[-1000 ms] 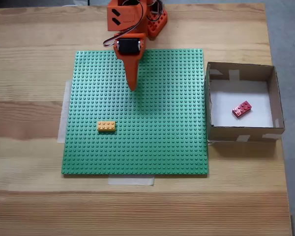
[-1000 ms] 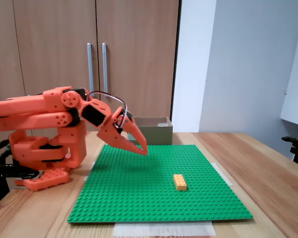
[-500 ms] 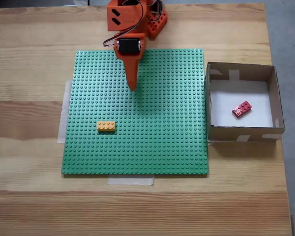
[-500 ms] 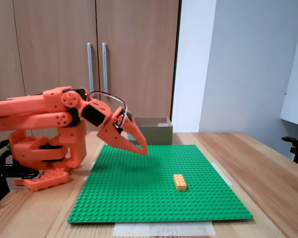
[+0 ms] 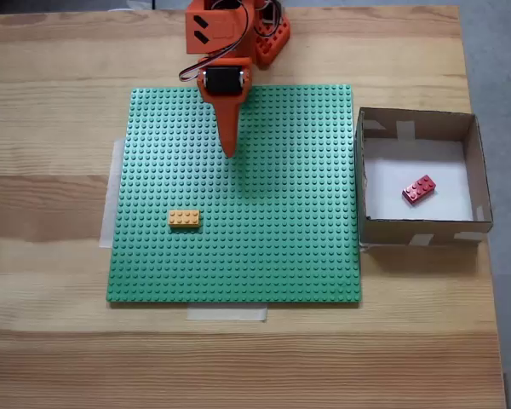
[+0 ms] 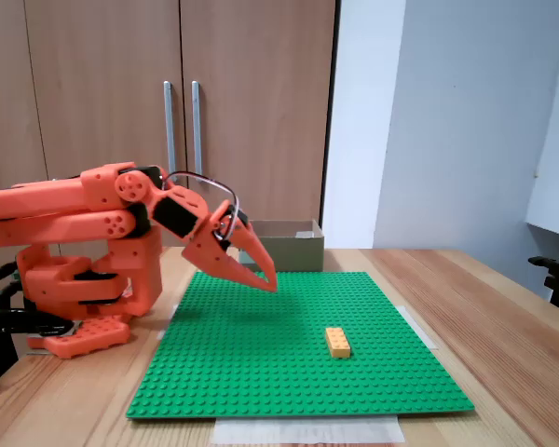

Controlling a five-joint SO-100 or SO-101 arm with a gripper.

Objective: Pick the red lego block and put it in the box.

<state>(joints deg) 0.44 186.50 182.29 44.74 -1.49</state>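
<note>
The red lego block (image 5: 418, 189) lies tilted on the white floor of the box (image 5: 372, 230), a low brown cardboard box right of the green baseplate in a fixed view. In a fixed view from the side the box (image 6: 284, 244) stands behind the arm, its inside hidden. My orange gripper (image 5: 231, 152) hovers over the upper middle of the baseplate, far left of the box, fingers together and holding nothing. From the side the gripper (image 6: 268, 282) points down at the plate, shut.
A green studded baseplate (image 5: 281, 256) is taped to the wooden table. An orange-yellow brick (image 5: 184, 219) sits on its left part, also seen as the brick (image 6: 337, 342) from the side. The arm's base (image 6: 84, 298) stands at the table's far edge, with cupboard doors behind it.
</note>
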